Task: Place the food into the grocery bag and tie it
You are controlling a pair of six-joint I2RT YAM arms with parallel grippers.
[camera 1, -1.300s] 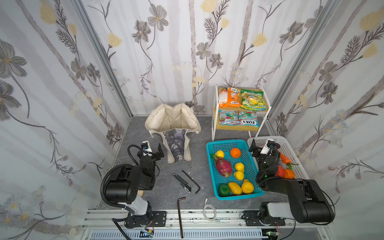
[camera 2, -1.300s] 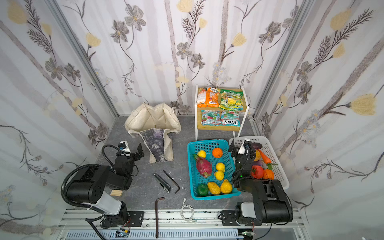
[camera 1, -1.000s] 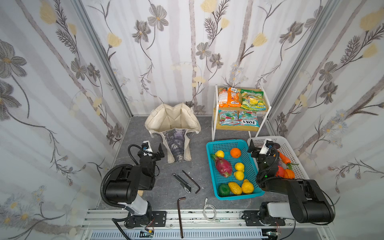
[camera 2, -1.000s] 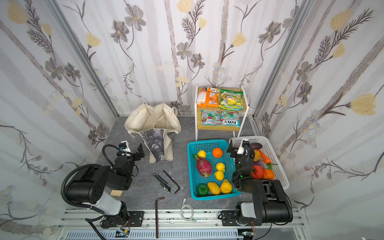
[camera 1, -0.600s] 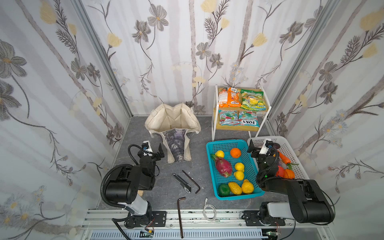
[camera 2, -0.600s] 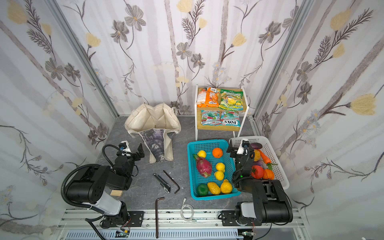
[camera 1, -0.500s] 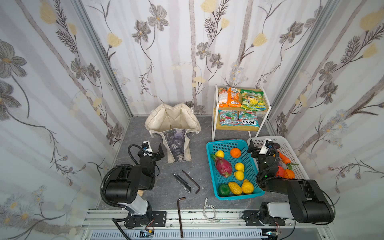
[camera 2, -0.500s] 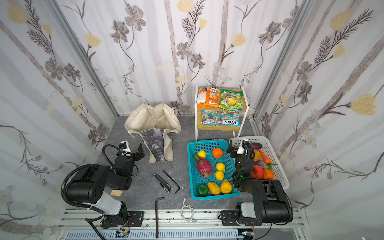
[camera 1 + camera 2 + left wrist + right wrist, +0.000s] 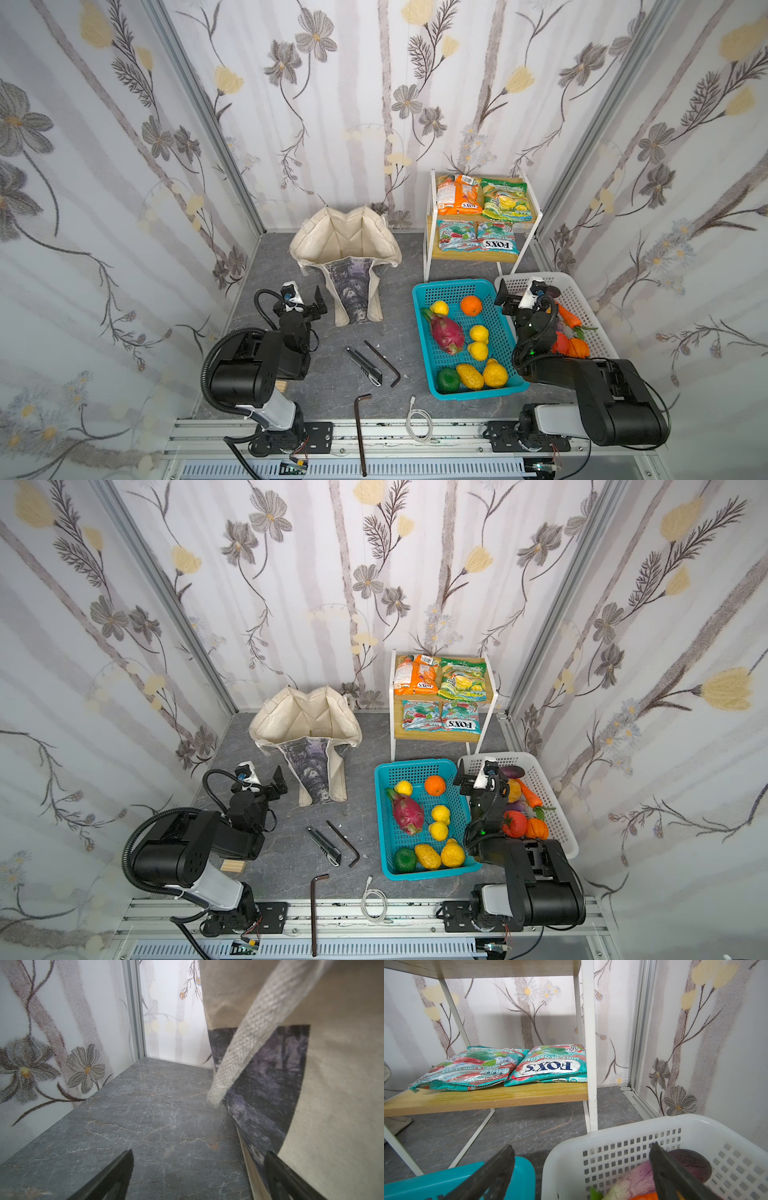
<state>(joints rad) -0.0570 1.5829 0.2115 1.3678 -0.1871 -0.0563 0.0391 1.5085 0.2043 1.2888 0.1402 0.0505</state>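
Both agape: left end effector point(image 9: 306, 305) beside grocery bag point(image 9: 347, 243), right end effector point(image 9: 515, 299) above basket point(image 9: 540, 276)

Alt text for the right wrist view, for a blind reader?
The open right end effector hovers above the gap between a turquoise basket and a white basket holding a purple eggplant. Beyond, two teal candy packets lie on a wooden shelf.

1. Left wrist view: grocery bag point(image 9: 336, 1088) is cut off by the picture's edges.
2. Both top views: right arm point(image 9: 536, 332) hides part of the white basket point(image 9: 582, 297) contents.
3. Right wrist view: turquoise basket point(image 9: 527, 1172) is cut off.
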